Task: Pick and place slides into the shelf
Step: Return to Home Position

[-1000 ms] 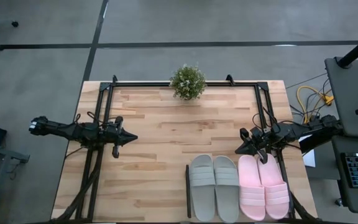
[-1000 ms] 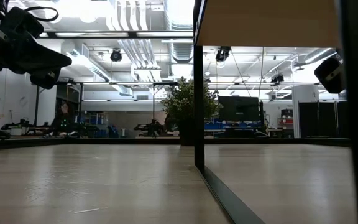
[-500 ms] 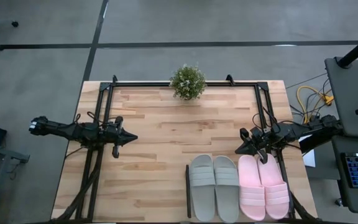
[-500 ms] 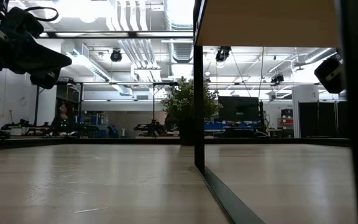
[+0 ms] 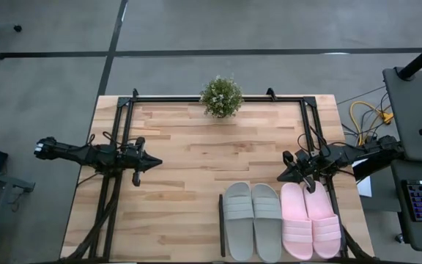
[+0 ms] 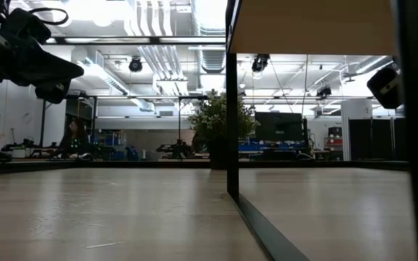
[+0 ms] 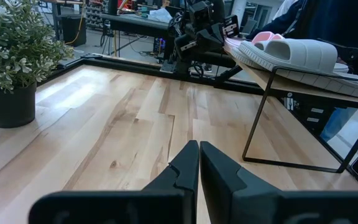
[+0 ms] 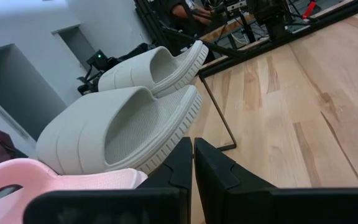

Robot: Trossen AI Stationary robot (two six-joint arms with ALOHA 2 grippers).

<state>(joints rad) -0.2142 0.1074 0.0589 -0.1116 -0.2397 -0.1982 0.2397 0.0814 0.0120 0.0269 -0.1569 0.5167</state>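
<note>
Sitting on the shelf [image 7: 328, 89] are four slides [image 5: 267, 220]; the left tool [image 5: 154, 163] and right tool [image 5: 281, 176] are closed, empty.

You are getting open passage over the bare middle of the table [image 5: 189, 165]. The potted plant [image 5: 221, 96] is blocking the far edge, the shelf [image 7: 319, 85] carrying four slides [image 5: 267, 220] is filling the near right corner, and black frame rails [image 5: 174, 97] are bordering the far edge and both sides.

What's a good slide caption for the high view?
Grey-green pair and pink pair lined up on the shelf, left gripper and right gripper shut and empty above the table.
</note>
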